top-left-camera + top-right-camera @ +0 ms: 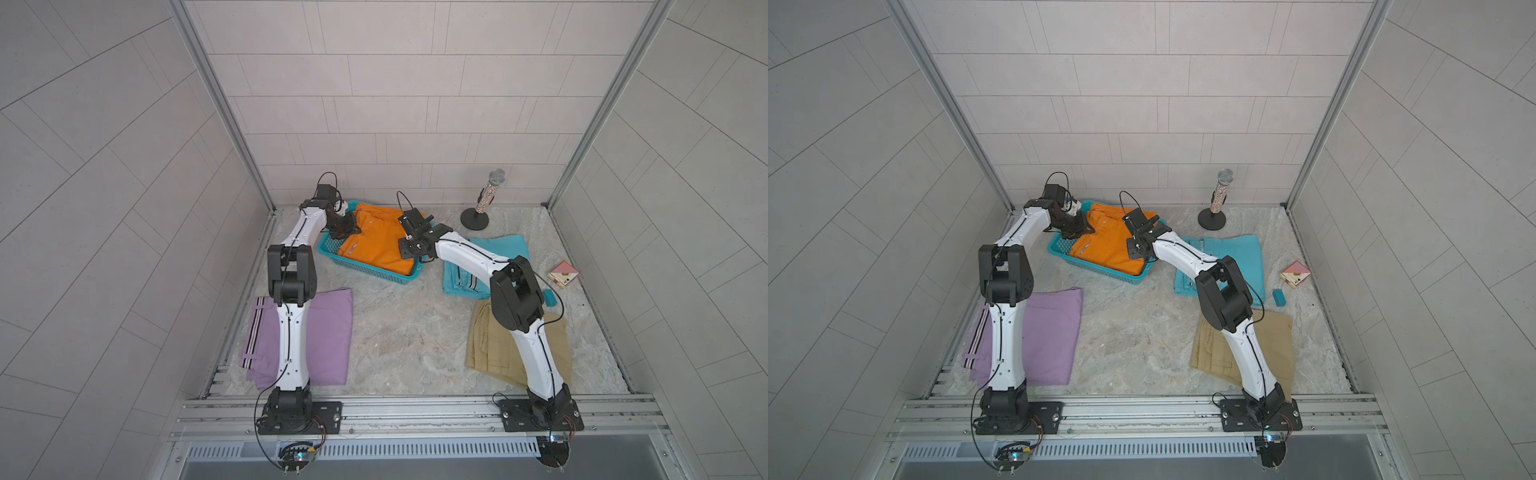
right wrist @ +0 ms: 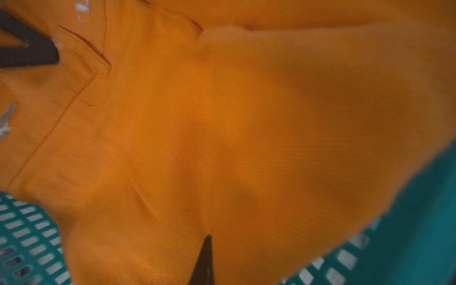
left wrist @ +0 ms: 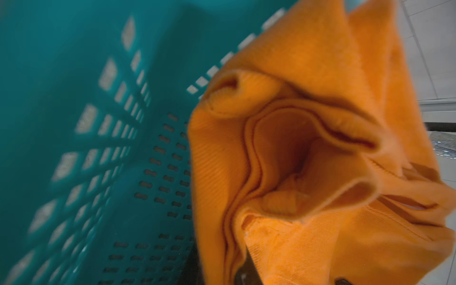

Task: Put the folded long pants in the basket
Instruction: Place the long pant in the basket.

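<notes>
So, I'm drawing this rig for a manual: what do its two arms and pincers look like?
Both arms, left arm and right arm, have smooth white link shells with bulky black joints, and a thin black cable runs along each. The left pincer and right pincer are black. Each arm stands on a black plate bolted to an aluminium rail.
</notes>
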Available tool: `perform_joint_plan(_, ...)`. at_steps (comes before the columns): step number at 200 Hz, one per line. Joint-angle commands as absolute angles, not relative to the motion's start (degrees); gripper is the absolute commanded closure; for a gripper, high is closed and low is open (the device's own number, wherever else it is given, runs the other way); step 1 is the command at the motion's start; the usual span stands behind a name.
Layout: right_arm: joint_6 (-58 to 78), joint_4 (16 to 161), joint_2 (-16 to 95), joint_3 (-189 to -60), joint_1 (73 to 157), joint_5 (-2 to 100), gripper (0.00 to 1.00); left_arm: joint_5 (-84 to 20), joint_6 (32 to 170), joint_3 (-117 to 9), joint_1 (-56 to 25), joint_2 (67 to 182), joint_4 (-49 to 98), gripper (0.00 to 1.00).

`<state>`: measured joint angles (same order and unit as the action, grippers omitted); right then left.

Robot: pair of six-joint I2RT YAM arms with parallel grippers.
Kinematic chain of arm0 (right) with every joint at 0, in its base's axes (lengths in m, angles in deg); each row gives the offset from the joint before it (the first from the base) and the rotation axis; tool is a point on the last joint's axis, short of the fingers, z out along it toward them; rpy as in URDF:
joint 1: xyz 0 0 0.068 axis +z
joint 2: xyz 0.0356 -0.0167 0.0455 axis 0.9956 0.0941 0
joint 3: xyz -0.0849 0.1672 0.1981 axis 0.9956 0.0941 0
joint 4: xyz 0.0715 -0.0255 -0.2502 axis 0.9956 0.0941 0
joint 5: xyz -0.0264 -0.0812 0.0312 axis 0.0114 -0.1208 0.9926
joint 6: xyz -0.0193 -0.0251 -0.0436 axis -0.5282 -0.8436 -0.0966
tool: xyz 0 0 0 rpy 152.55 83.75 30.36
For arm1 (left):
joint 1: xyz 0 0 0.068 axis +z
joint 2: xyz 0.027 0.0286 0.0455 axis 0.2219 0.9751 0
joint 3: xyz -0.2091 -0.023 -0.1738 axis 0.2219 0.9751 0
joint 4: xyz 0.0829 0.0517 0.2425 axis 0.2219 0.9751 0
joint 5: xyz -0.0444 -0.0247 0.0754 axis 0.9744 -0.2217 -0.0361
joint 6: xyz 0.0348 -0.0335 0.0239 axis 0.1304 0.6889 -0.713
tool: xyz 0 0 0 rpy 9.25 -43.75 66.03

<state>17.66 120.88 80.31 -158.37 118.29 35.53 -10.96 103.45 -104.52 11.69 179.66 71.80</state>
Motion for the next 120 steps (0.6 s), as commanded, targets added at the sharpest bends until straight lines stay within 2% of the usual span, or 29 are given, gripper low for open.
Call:
perform_joint_plan(1,17.07,126.93,81.59,-159.76,118.23,36.41,1.0,-16.16,103.28,-107.18,12.51,176.96,73.7,1.0)
perform_joint_plan(39,14.88,132.33,84.64,-163.86,116.76,39.23,1.0,-22.83,102.11,-108.18,12.35,175.17,82.5,1.0)
perform_joint_plan(75,11.55,148.87,92.74,-180.18,112.81,47.04,1.0,-32.63,101.53,-102.45,12.4,170.0,85.87,1.0)
perform_joint_plan(99,9.08,158.2,97.04,-190.57,112.5,48.91,1.0,-33.0,100.86,-102.96,12.5,170.52,87.16,1.0)
perform_joint_plan(120,9.57,158.43,96.22,-190.33,112.96,48.91,1.0,-31.28,101.33,-104.77,12.49,172.38,87.86,1.0)
